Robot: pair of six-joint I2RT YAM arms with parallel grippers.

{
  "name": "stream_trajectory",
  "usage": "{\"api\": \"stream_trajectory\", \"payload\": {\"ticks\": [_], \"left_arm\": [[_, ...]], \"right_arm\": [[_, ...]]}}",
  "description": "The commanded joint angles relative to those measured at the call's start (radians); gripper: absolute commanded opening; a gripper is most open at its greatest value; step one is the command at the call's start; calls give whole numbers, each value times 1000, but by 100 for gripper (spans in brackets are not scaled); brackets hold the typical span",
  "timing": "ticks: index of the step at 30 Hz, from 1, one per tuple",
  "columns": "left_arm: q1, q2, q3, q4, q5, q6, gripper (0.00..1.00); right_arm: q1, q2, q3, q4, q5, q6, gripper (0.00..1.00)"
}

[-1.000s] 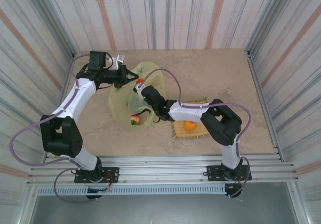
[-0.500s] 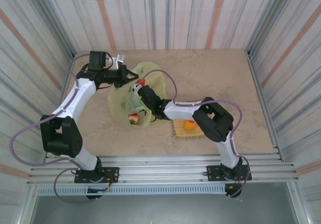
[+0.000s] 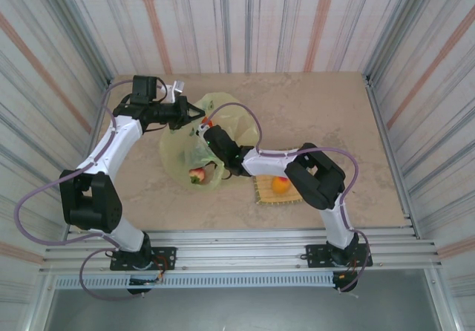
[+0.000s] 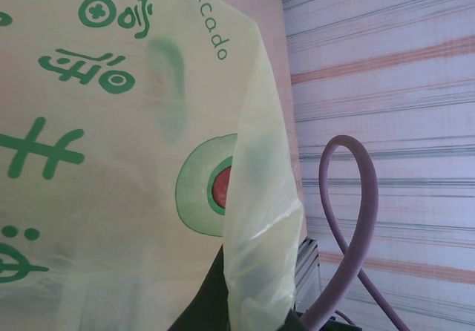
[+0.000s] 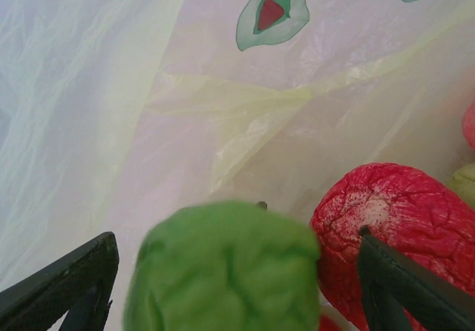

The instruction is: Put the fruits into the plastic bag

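Holding the plastic bag [image 3: 178, 156] up by its far rim, our left pincer [image 3: 194, 113] is clamped together on the thin film. In the left wrist view the yellow-green sheet with its avocado print hangs right across the lens. Our right pincer [image 5: 237, 238] sits inside the bag's mouth with its jaws spread wide. A green fruit [image 5: 226, 271] lies between them, with a gap showing on its left side. A red apple [image 5: 386, 205] rests just beside it, close against the other finger [image 5: 401, 286]. From above, we see a reddish fruit [image 3: 198, 175] through the bag's near wall. One orange [image 3: 280, 185] lies on the straw mat [image 3: 261, 191], near the bag on the surface [image 3: 334, 116]
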Motion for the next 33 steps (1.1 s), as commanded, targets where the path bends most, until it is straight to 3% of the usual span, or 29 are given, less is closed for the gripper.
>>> {"api": "stream_trajectory", "payload": {"ticks": [1,13,33], "left_arm": [[9,-37,-11,11,26,-8,0],[10,-32,-11,11,26,-8,0],[13,-40,-10,6,20,-2,0]], "right_arm": [[-12,-48,-13,-41,-9,-6,85],[-26,-140,-92,-68,22,-46,82],[-26,-371,-286,-239,178,-154,75]]}}
